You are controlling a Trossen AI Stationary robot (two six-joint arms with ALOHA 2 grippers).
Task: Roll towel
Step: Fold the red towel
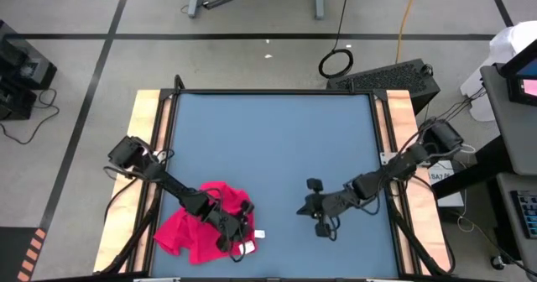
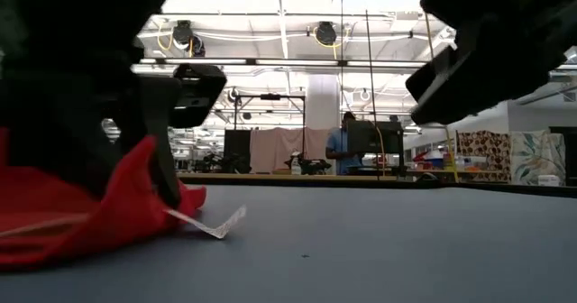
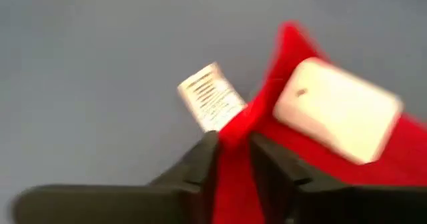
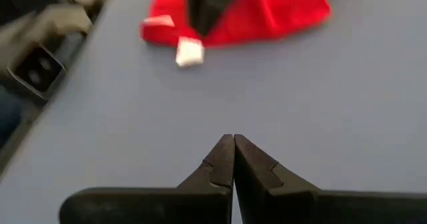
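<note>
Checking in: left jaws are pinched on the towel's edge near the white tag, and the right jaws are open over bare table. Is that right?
Not quite. The right gripper is shut, its jaws pressed together with nothing between them, as the right wrist view shows. The rest holds: the left gripper pinches a fold of the towel near the white tag, and the right one hangs over bare table.

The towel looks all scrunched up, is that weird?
Yes, a little. The towel lies crumpled in a heap near the table's front left corner, not flat or rolled. Its white tag sticks out onto the table. The left gripper is pinching a fold of it. The right gripper waits shut, off to the side.
</note>
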